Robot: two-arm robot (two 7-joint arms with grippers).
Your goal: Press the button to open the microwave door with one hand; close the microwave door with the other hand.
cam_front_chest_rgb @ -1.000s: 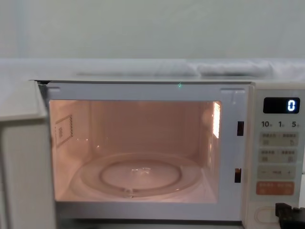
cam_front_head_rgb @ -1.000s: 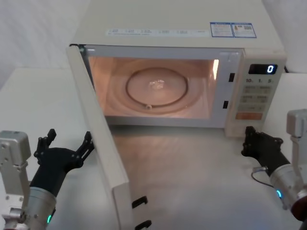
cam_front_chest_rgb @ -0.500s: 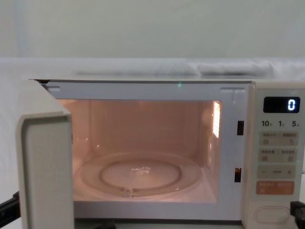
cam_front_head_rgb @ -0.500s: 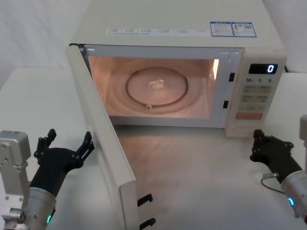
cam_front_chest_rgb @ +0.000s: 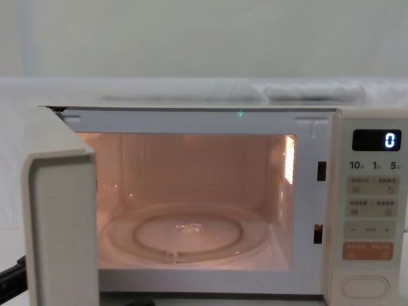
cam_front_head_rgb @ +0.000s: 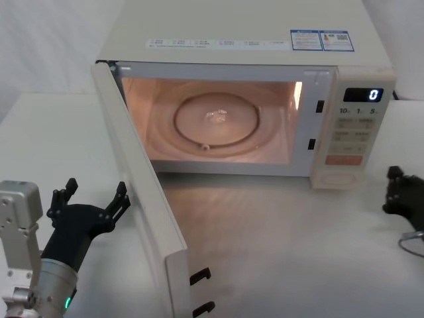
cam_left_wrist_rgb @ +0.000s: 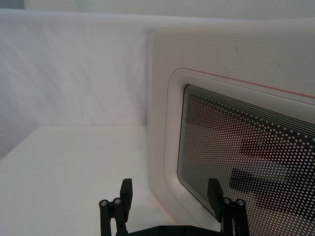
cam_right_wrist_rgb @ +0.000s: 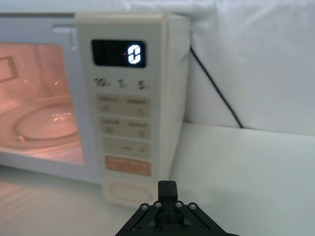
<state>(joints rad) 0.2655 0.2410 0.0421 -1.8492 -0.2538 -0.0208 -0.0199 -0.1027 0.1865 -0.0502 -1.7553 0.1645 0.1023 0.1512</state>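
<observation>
While the left gripper hovers with fingers spread wide just beside the outer face of the wide cream microwave door, which hangs open, closing is the step in hand: push it shut next; right gripper sits pinched closed, apart from the large cream oblong button

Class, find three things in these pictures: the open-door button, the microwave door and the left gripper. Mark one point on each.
the button (cam_front_chest_rgb: 364, 286), chest view, centre of its oblong face.
the microwave door (cam_front_head_rgb: 142, 199), head view, middle of its inner face.
the left gripper (cam_front_head_rgb: 93, 199), head view, midway between its open fingertips.
</observation>
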